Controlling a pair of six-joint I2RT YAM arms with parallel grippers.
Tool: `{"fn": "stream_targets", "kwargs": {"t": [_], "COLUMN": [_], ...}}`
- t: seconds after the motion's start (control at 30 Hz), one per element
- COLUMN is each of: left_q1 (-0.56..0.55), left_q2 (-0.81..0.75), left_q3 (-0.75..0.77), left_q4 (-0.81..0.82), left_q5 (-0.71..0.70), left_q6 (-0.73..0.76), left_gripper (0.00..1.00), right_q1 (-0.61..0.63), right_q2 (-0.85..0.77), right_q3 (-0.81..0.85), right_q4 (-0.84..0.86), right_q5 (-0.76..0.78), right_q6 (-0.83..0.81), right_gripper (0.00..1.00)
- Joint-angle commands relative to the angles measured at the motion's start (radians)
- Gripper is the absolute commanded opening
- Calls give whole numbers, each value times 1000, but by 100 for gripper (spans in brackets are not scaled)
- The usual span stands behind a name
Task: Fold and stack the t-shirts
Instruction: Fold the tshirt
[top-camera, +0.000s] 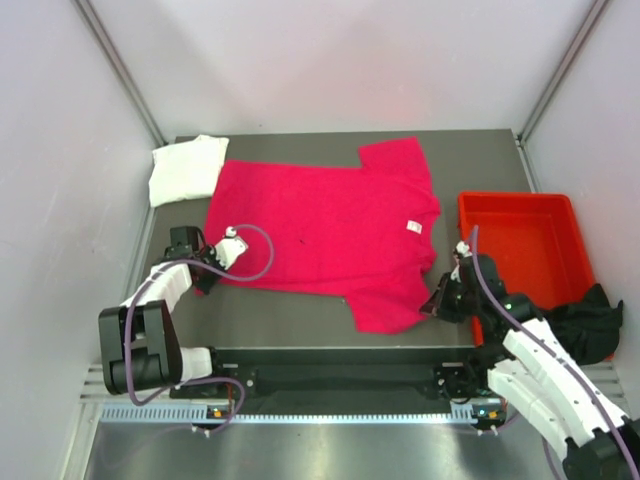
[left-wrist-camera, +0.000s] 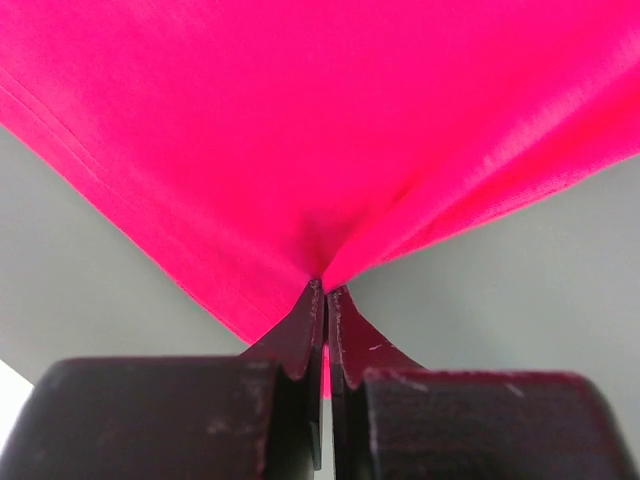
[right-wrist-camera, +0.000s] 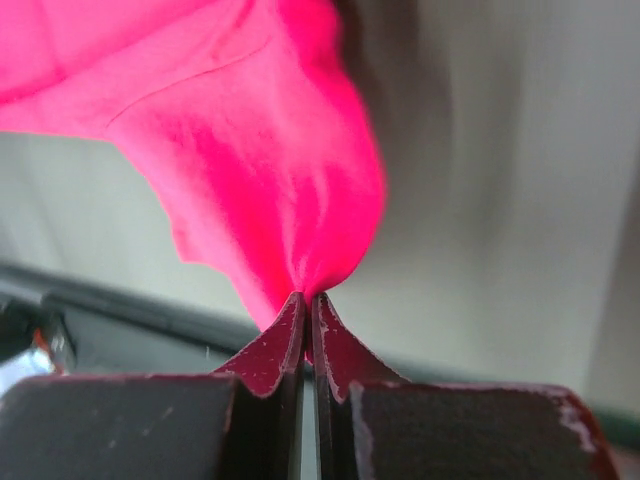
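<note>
The magenta-pink t-shirt (top-camera: 330, 225) lies spread across the middle of the table, collar to the right. My left gripper (top-camera: 212, 268) is shut on its near left hem corner; the left wrist view shows the cloth (left-wrist-camera: 320, 130) pinched between the fingertips. My right gripper (top-camera: 436, 300) is shut on the cloth near the shoulder and near sleeve; the right wrist view shows a lifted fold of pink cloth (right-wrist-camera: 270, 190) in its tips. The white t-shirt (top-camera: 186, 168) lies folded at the far left. The black t-shirt (top-camera: 585, 318) hangs over the bin's near right edge.
A red plastic bin (top-camera: 525, 250) stands at the right of the table, close to my right arm. White enclosure walls close in the left, far and right sides. A black rail runs along the near table edge.
</note>
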Motion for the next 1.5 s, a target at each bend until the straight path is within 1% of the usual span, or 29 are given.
{"fn": "stream_targets", "kwargs": {"t": [0.0,0.07,0.13,0.23,0.3,0.33,0.37,0.4,0.43,0.47,0.5,0.53,0.57,0.6,0.7,0.83,0.9,1.03,1.13,1.27,1.37,1.47], "left_q1": [5,5,5,7,7,5,7,7,7,5,5,5,5,5,4,-7,-24,-58,-64,-65,-65,-70], "left_q2": [-36,-71,-84,-53,-1,22,45,100,128,152,203,223,244,279,349,425,459,505,527,573,582,579], "left_q3": [20,50,75,133,178,217,241,265,290,343,369,395,443,466,544,630,650,698,725,750,753,747], "left_q4": [-186,-215,-246,-271,-266,-261,-261,-264,-268,-268,-269,-272,-271,-266,-263,-275,-278,-275,-271,-255,-254,-246], "left_q5": [-35,-41,-41,-24,-20,-15,-12,-7,-4,2,8,12,20,26,34,36,31,-10,-15,-63,-67,-69], "left_q6": [-45,-43,-48,-51,-54,-60,-69,-79,-86,-103,-111,-120,-131,-138,-149,-145,-137,-135,-135,-146,-148,-155], "left_gripper": [0,0,0,0,0,0,0,0,0,0,0,0,0,0,0,0,0,0,0,0,0,2], "right_q1": [17,14,16,16,14,14,10,4,-15,-25,-38,-70,-88,-105,-148,-185,-190,-211,-228,-228,-227,-228], "right_q2": [-75,-118,-134,-106,-71,-7,33,121,166,208,295,337,377,453,573,688,754,816,845,917,960,992], "right_q3": [2,41,77,96,108,137,154,172,207,225,241,273,287,301,360,436,468,559,608,682,719,752], "right_q4": [-173,-237,-257,-210,-136,-118,-75,-55,-30,27,55,83,141,166,246,318,316,292,287,254,244,237], "right_q5": [-71,-97,-123,-173,-133,-75,-49,-21,10,19,30,45,39,31,39,24,13,50,51,24,25,21], "right_q6": [59,57,49,48,30,11,-15,-62,-84,-128,-151,-168,-197,-213,-264,-305,-331,-360,-382,-422,-435,-446], "right_gripper": [0,0,0,0,0,0,0,0,0,0,0,0,0,0,0,0,0,0,0,0,0,0]}}
